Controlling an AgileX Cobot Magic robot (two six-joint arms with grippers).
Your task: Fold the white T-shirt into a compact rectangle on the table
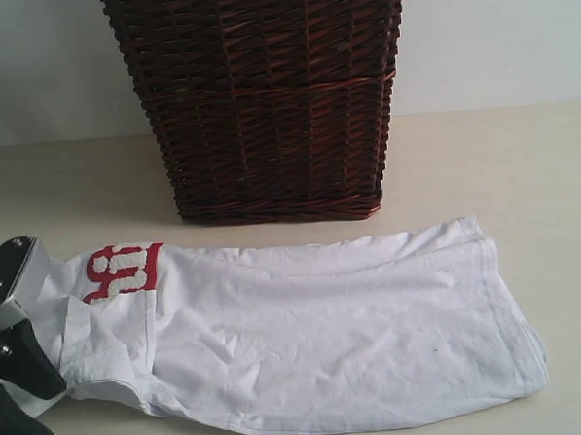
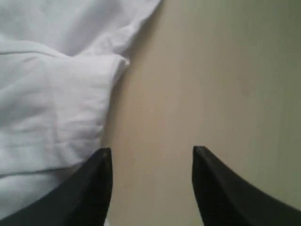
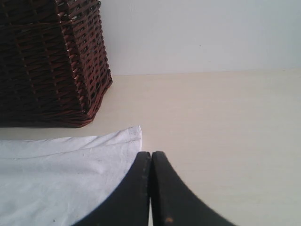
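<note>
From the exterior view, the white T-shirt (image 1: 316,333) lies flat on the table (image 1: 521,157) as a long, folded band just in front of a dark wicker basket (image 1: 265,102), near it but not touching. Its long axis runs left to right, roughly in line with the basket's front. The end with the red-outlined lettering (image 1: 123,270) points left and the plain, stitched end points right. The left gripper (image 1: 38,411) sits at the shirt's left end, right at the picture's edge, its black fingers over the bunched cloth there. I cannot tell from here whether they touch it. The right gripper is nowhere in this view. In the left wrist view, the left gripper (image 2: 151,155) is released, its jaws standing apart with only bare table (image 2: 211,70) between them. One finger (image 2: 89,188) overlaps the edge of the T-shirt (image 2: 51,94), where a folded, hemmed flap lies rumpled, while the other is over open tabletop. Nothing is gripped. In the right wrist view, the right gripper (image 3: 150,155) is clenched, the two black fingers pressed flat together with nothing caught between them. It hangs over the corner of the T-shirt (image 3: 61,174), the cloth spreading away to one side and pale table (image 3: 225,117) to the other. The wicker basket (image 3: 47,61) stands beyond that corner, with the light wall (image 3: 197,33) behind it.
</note>
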